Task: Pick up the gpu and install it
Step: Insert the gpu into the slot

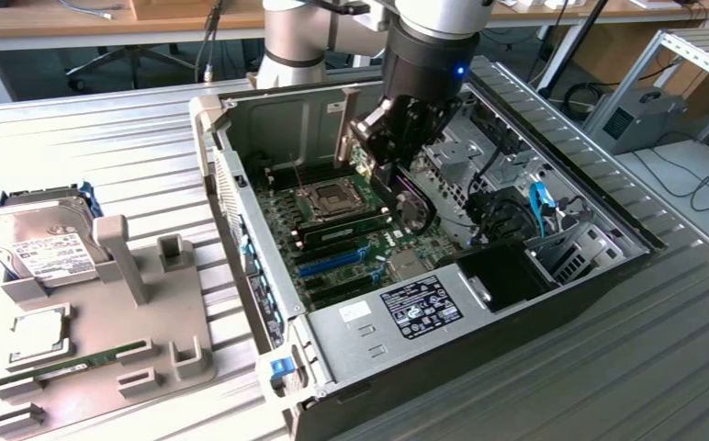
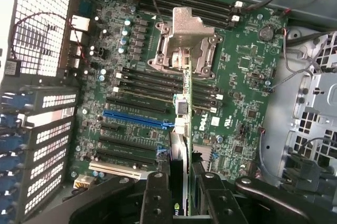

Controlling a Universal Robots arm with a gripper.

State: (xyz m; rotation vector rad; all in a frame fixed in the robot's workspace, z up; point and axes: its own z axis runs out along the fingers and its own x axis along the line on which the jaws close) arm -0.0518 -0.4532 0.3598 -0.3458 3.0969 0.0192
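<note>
End effector: the end effector [image 1: 401, 147] is clamped on the gpu [image 1: 411, 200], with its dark fingers [image 2: 157, 199] pinching the card from both flat faces over the open computer case [image 1: 600, 266].
Gpu: it is off the counter [image 1: 109, 138], hanging inside the case above the motherboard [image 2: 247, 71], close to the CPU socket [image 2: 184, 45]. I cannot tell whether its lower end touches the board.
Step in hand: I judge the card is being brought to a slot; it is not seated.
Doing it well: the grip should stay firm and the card plumb. Its long edge should be squared to the slot line before any downward push. Loose cables should be kept clear of it.
Wrist view adds: the card shows edge-on as a thin line that crosses the blue slot [image 2: 138, 119] rather than running along it, so alignment looks unfinished.
Exterior view adds: it shows how the card hangs below the end effector. At the exterior view's left, well apart from the case, a hard drive [image 1: 42, 243] and a RAM stick [image 1: 73, 365] sit on a grey holder [image 1: 146, 312].
</note>
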